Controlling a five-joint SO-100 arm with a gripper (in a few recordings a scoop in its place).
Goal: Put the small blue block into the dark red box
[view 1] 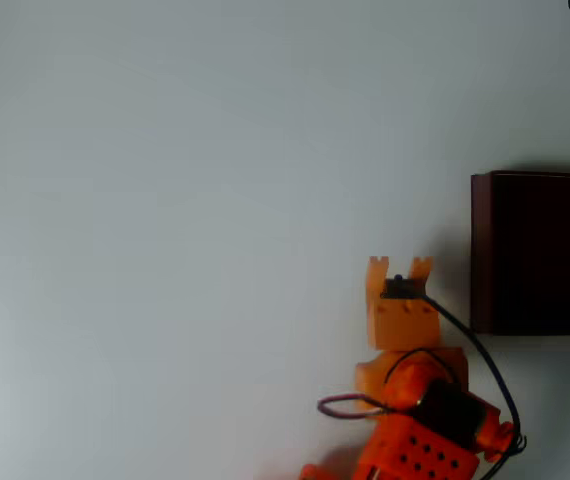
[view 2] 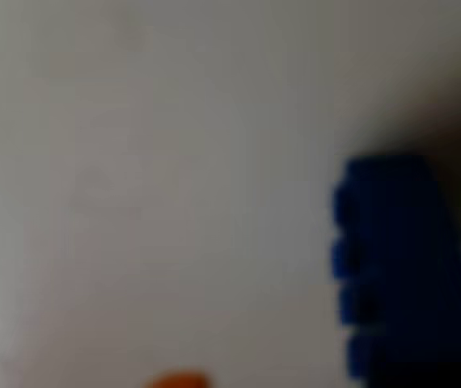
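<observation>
The end effector [view 1: 399,266] hovers low over the tabletop [view 1: 165,200]; its grip I cannot tell. The small blue block [view 2: 396,267] looms close, the dark red box [view 1: 537,252] to its right overhead; an off-centre closure could nudge the block away.

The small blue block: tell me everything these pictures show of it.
The small blue block shows in the wrist view as a blurred, dark blue shape at the right, close to the camera. Its left edge carries a column of rounded bumps, like studs on a toy brick. It lies against the pale table, with shadow above and to its right. Whether anything grips it cannot be told.
</observation>
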